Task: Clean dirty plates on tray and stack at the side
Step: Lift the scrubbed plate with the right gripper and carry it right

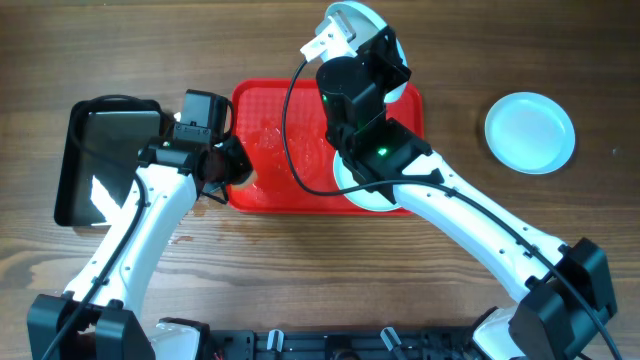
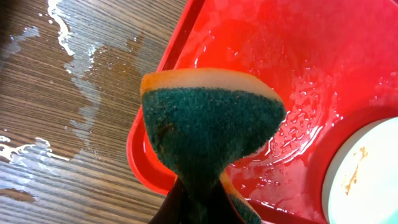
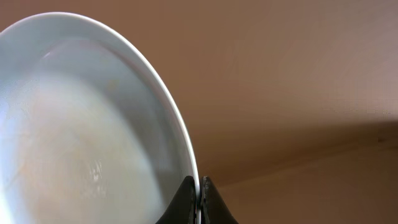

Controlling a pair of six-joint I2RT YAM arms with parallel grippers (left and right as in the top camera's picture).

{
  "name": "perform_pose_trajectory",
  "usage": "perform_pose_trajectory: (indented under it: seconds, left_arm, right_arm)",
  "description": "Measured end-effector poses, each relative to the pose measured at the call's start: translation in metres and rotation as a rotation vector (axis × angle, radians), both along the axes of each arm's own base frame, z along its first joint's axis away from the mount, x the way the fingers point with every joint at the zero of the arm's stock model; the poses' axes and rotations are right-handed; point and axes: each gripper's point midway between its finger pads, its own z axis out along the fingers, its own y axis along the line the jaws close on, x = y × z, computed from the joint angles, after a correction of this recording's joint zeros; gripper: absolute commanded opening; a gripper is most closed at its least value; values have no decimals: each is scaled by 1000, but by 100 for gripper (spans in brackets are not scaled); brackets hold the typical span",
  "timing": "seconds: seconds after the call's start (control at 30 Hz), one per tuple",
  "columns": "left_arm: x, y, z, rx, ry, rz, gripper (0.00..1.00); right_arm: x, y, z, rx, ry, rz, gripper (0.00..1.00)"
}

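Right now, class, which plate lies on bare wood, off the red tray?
The far-right plate, alone on the table. The second plate sits in the tray; the right gripper holds the third plate by its rim.

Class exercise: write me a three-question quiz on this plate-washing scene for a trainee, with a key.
1. True or false: the left gripper is shut on the sponge.
2. Multiple choice: how does the right gripper hold the lifted plate? A, pinched at its rim; B, cupped under its middle; C, it does not hold it.
3. Fill in: the lone plate lies on the table, outside the red ____.

Key: 1 true. 2 A. 3 tray.
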Motion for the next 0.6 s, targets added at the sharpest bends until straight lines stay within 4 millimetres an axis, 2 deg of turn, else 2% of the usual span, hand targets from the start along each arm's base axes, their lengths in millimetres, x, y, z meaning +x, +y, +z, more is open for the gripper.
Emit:
perform_pose_trajectory:
  seconds: [0.2,0.3,0.37,0.43,0.6]
  left_arm:
    - [1,-1,0,-5,-3,-2,4]
    - [1,-1,0,-5,-4,-2,4]
    - [1,-1,0,-5,-3,-1,4]
    - [1,-1,0,-5,-4,-1,4]
    - [2,-1,1,-7,-11,-1,4]
  right_arm:
    - [-3,-6,0,-35,11,-34,4]
    - [-8,-14,-23,-4,75,-59,4]
    - [-12,-23,-46,50,133,-83,4]
    - [-10,-30,-56,147,125,-112,4]
    - [-4,-21,-46,322,44,-90,5]
